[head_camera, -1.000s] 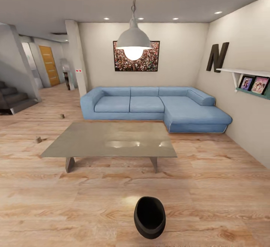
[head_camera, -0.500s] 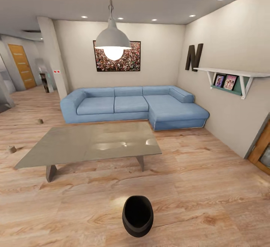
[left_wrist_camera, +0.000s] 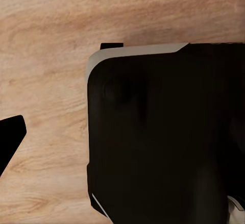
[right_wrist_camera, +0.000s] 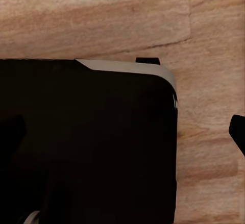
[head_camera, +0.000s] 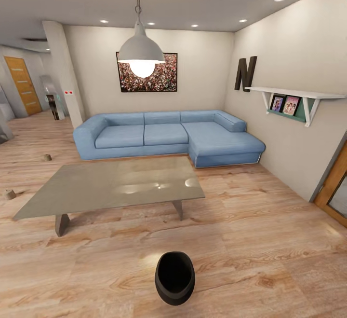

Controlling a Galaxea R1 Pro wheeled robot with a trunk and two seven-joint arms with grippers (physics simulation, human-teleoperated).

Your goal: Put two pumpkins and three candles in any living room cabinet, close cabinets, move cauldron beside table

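Living room seen from the robot's head, table at centre.

The cauldron (head_camera: 175, 278) sits on the floor (head_camera: 250, 245) nearest the camera, with the table (head_camera: 113, 185) beyond it and a sofa (head_camera: 166, 137) behind that against the back wall. Two candles (head_camera: 9, 194) (head_camera: 47, 157) stand on the floor left of the table. A shelf (head_camera: 289, 93) hangs on the right wall.

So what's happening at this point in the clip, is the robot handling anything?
Nothing is being handled. The head view looks across a living room: the black cauldron sits on the wood floor, apart from the grey table in front of the blue sofa. Two small brown candles lie on the floor beyond the table's left end. The wrist views show dark robot body over floor.
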